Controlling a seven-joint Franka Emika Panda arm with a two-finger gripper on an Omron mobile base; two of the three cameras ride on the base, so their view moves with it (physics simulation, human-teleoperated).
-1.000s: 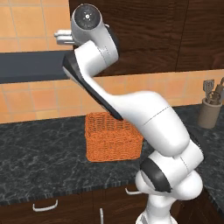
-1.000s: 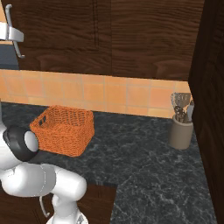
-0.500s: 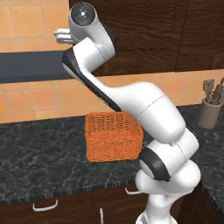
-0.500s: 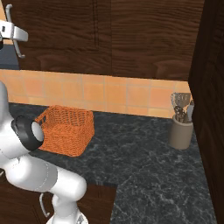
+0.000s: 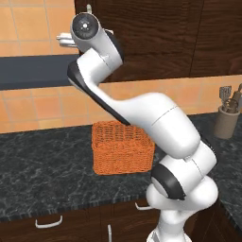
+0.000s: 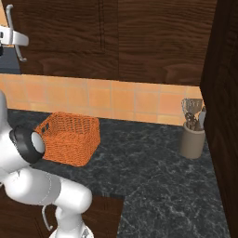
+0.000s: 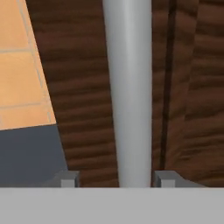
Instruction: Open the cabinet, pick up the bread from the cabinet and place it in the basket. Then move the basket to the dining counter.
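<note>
The dark wood cabinet hangs shut above the counter. Its long silver handle runs up the middle of the hand view. My gripper straddles that handle, one fingertip on each side. The right tip is almost against the bar and a gap remains on the left, so the jaws are open. The orange wicker basket stands empty on the black counter below. The bread is hidden. The dining counter is out of view.
The black speckled countertop carries a brown utensil holder at the right. Low drawers with short silver handles run under it. A tall dark panel walls off the right side.
The arm's elbow and lower links have shifted a little to the right and up. The hand has stayed up at the cabinet's handle. The basket has not moved.
</note>
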